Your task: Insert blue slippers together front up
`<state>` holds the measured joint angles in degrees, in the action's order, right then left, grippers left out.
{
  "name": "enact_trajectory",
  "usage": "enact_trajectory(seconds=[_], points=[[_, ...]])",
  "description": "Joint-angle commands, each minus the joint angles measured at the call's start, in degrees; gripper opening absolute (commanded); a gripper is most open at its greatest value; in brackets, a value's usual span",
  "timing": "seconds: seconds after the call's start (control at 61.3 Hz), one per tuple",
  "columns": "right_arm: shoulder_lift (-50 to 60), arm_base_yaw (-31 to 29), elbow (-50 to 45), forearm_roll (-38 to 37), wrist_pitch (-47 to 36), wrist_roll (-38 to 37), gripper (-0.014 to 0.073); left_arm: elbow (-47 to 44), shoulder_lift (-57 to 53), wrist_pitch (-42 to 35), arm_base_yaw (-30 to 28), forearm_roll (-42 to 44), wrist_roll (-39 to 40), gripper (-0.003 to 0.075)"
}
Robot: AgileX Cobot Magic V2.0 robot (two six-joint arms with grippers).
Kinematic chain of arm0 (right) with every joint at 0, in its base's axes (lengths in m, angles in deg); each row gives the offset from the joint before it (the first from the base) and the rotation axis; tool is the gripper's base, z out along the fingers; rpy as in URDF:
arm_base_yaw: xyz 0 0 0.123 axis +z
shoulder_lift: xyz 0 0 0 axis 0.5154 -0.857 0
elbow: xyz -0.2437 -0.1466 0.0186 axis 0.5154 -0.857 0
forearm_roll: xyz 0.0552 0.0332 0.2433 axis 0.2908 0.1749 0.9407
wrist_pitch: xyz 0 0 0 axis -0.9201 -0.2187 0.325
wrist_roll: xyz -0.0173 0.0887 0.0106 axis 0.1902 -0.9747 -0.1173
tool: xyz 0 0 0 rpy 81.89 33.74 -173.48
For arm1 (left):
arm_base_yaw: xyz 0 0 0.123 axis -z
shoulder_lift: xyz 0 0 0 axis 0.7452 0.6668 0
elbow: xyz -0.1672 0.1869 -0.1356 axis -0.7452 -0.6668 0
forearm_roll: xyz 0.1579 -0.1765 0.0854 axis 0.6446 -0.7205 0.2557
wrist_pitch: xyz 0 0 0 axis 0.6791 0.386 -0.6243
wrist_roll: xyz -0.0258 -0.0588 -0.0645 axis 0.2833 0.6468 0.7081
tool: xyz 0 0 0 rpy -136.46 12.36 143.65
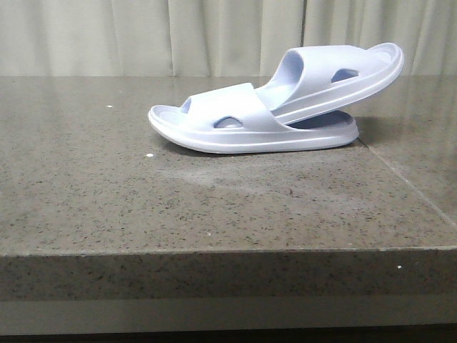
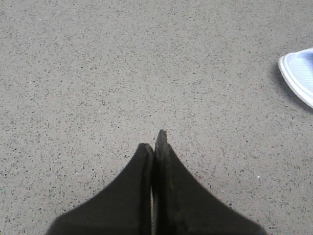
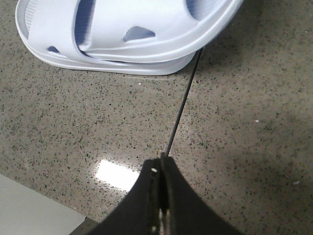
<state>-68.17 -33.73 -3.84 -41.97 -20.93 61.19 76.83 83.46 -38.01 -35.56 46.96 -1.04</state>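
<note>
And here we are: the blue slippers (image 1: pixel 275 107) sit nested on the speckled stone surface (image 1: pixel 214 207), one inside the other. The lower slipper (image 1: pixel 235 128) lies flat on its ridged sole, and the upper slipper (image 1: pixel 335 75) has its heel end tucked under the lower one's wide strap, its other end tilted up and clear of the lower sole. Oval side holes show on both straps.

Over to the left gripper (image 2: pixel 157 142): its two dark fingers are pressed together, tips touching, nothing between them. It hangs over bare surface, and the only slipper it can see is a rounded sole edge (image 2: pixel 299 76) off at the border of its view, well apart from the fingertips.

The right gripper (image 3: pixel 160 164) tells the same story: fingers closed against each other, empty, held above the surface. Ahead of it lies the nested pair, the lower sole (image 3: pixel 105 61) resting on the stone and the upper slipper (image 3: pixel 146 27) angled over it. A thin dark seam (image 3: pixel 183 105) in the surface runs from just beyond this gripper's tips straight up to the pair, passing under the raised end. A bright patch of reflected light (image 3: pixel 117 175) glints on the stone just beside the fingers.

Neither gripper touches the slippers. A pale curtain (image 1: pixel 143 36) hangs behind the surface.
</note>
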Motion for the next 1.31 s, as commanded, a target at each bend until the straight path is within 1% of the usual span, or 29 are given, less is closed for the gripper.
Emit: enact_trajectory(seconds=[0.0, 0.082, 0.163, 0.212, 0.392, 0.49, 0.604, 0.702, 0.816, 0.881, 1.077, 1.191, 1.289], points=[[1.3, -0.1, 1.4, 2.1, -1.8, 0.2, -0.0069, 1.3, -0.2, -4.1, -0.2, -0.1, 0.6, -0.002], [1.3, -0.1, 1.4, 2.1, -1.8, 0.2, -0.0069, -0.7, -1.5, -9.9, -0.9, -1.7, 0.4, -0.002], [1.3, -0.1, 1.4, 2.1, -1.6, 0.2, -0.0069, -4.9, -4.6, -18.0, -4.0, -5.6, -2.7, -0.002], [1.3, -0.1, 1.4, 2.1, -1.6, 0.2, -0.0069, -8.1, -7.3, -21.2, -6.3, -6.7, -3.6, -0.002], [1.3, -0.1, 1.4, 2.1, -1.6, 0.2, -0.0069, -19.6, -19.8, -25.6, -13.3, -5.9, -3.6, -0.002], [1.3, -0.1, 1.4, 2.1, -1.6, 0.2, -0.0069, -27.5, -27.9, -30.8, -16.4, -6.0, -3.6, -0.002], [1.3, -0.1, 1.4, 2.1, -1.6, 0.2, -0.0069, -37.3, -37.1, -38.0, -19.1, -8.4, -3.6, -0.002], [1.3, -0.1, 1.4, 2.1, -1.6, 0.2, -0.0069, -43.6, -42.7, -41.7, -19.8, -9.1, -3.6, -0.002], [1.3, -0.1, 1.4, 2.1, -1.6, 0.2, -0.0069, -47.6, -47.4, -42.1, -19.1, -9.2, -3.6, -0.002], [1.3, -0.1, 1.4, 2.1, -1.6, 0.2, -0.0069, -48.7, -48.6, -42.7, -18.5, -9.3, -3.6, -0.002], [1.3, -0.1, 1.4, 2.1, -1.4, 0.2, -0.0069, -51.1, -48.6, -50.8, -14.4, -8.3, -3.6, -0.002], [1.3, -0.1, 1.4, 2.1, -1.2, 0.2, -0.0069, -51.0, -48.6, -49.5, -12.3, -8.0, -4.6, -0.002], [1.3, -0.1, 1.4, 2.1, -1.2, 0.2, -0.0069, -51.0, -48.6, -49.6, -12.3, -8.0, -5.8, -0.002]])
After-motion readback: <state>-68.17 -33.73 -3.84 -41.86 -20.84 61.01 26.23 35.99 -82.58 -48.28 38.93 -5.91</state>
